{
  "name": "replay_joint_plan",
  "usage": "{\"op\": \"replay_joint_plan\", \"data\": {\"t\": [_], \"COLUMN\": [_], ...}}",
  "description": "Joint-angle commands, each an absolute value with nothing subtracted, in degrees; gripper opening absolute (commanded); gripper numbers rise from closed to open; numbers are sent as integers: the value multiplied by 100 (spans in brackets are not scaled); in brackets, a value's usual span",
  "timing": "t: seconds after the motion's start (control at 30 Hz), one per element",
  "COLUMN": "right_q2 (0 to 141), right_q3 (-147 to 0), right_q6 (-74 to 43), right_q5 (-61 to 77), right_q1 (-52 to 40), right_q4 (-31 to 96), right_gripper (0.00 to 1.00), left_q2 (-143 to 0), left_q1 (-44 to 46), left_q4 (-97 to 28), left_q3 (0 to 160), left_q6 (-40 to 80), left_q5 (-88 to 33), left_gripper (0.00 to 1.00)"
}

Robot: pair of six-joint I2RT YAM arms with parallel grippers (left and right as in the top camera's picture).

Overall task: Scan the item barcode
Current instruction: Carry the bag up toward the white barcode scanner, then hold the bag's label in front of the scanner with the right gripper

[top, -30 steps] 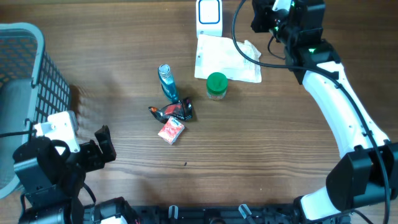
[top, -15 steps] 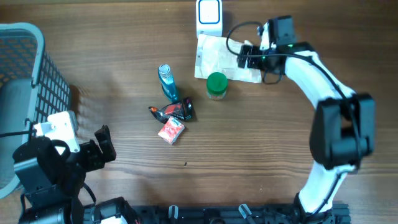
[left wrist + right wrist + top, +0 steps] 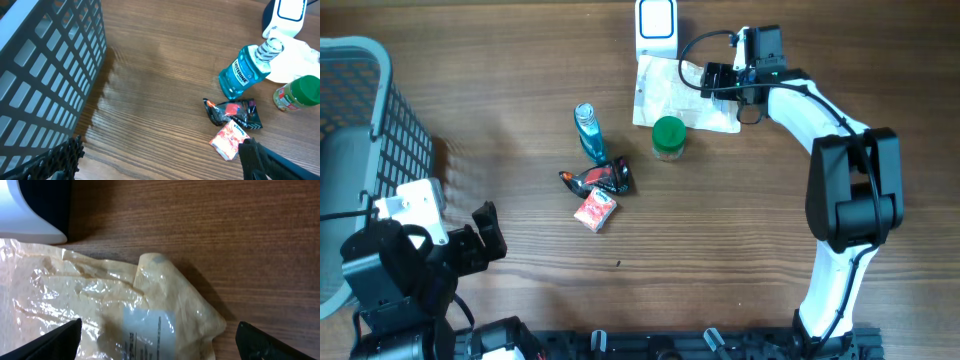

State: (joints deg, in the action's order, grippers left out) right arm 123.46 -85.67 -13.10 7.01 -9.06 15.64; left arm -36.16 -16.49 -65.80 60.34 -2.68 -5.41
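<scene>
**Overhead:** We judge the scan barely begun. The right tool (image 3: 708, 79), fingers spread and holding nothing, hovers at 1 o'clock over the crumpled bag (image 3: 670, 100). We take the bag for the item to be scanned. It lies flat just beside the white scanner (image 3: 657, 22) at 12 o'clock and has not been lifted or presented. A green-lidded jar (image 3: 668, 137) stands at the bag's 6 o'clock edge. Near the centre are a blue bottle (image 3: 590, 133), a dark packet (image 3: 598, 179) and a red packet (image 3: 595, 211), all untouched. The left tool (image 3: 488, 234), also spread and empty, sits at 8 o'clock, well apart from them. A grey basket (image 3: 360, 120) fills the 9 o'clock edge.

**Left wrist:** We look between the wide-apart fingers across bare counter (image 3: 150, 75). The basket (image 3: 45, 65) wall rises at 10 o'clock, and the bottle (image 3: 242, 75) and both packets cluster at 3 o'clock. Nothing is within this tool's reach.

**Right wrist:** We see the bag (image 3: 100, 305) directly below the open fingers, with a pale printed label (image 3: 145, 330) at 6 o'clock. Its print is too blurred for us to make out a barcode. The scanner's base (image 3: 25, 215) shows at 10 o'clock. Grasping, lifting and showing the code all remain to be done.

The counter is brown wood grain, dry and uncluttered apart from these goods. No view shows the room beyond it.
</scene>
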Motion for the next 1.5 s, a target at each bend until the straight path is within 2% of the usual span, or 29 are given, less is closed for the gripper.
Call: {"op": "replay_joint_plan", "data": {"t": [0.0, 0.23, 0.3, 0.33, 0.43, 0.47, 0.6, 0.67, 0.77, 0.93, 1.07, 1.17, 1.23, 1.33, 1.47], "right_q2": [12510, 12899, 12899, 12899, 12899, 12899, 12888, 12776, 12418, 11297, 10628, 10412, 10422, 10595, 11290], "right_q3": [-8659, -8659, -8659, -8659, -8659, -8659, -8659, -8659, -8659, -8659, -8659, -8659, -8656, -8656, -8656], "right_q6": [-1219, -1212, -1219, -1223, -1376, -1411, -1553, -1566, -1590, -2394, -2606, -3350, -3140, -2499, -2561], "right_q5": [650, 1041, 1041, 1041, 1039, 1039, 1046, 1063, 1061, 1061, 1063, 1426, 2104, 2012, 1918], "right_q1": [-904, -985, -989, -989, -989, -989, -989, -989, -989, -965, -967, -965, -967, -967, -969], "right_q4": [1455, 1586, 1566, 1555, 1555, 1562, 1605, 1730, 2049, 2792, 3065, 3415, 2989, 1498, 244], "right_gripper": [100, 100, 96, 88, 52, 34, 14, 9, 8, 8, 8, 8, 9, 8, 7], "left_q2": [-3607, -3607, -3607, -3607, -3607, -3607, -3607, -3607, -3607, -3607, -3607, -3607, -3607, -3607, -3607], "left_q1": [-1623, -1625, -1623, -1625, -1623, -1623, -1625, -1625, -1625, -1623, -1625, -1625, -1623, -1625, -1625], "left_q4": [-6565, -6565, -6565, -6567, -6565, -6565, -6567, -6565, -6565, -6565, -6565, -6565, -6565, -6567, -6565], "left_q3": [6027, 6027, 6027, 6027, 6027, 6027, 6025, 6027, 6027, 6027, 6027, 6025, 6027, 6027, 6027], "left_q6": [-213, -213, -211, -211, -213, -213, -213, -213, -211, -213, -213, -213, -211, -211, -213], "left_q5": [-569, -569, -569, -569, -569, -569, -569, -569, -569, -569, -569, -569, -569, -569, -569], "left_gripper": [100, 100, 100, 100, 100, 100, 100, 100, 100, 100, 100, 100, 100, 100, 100]}}
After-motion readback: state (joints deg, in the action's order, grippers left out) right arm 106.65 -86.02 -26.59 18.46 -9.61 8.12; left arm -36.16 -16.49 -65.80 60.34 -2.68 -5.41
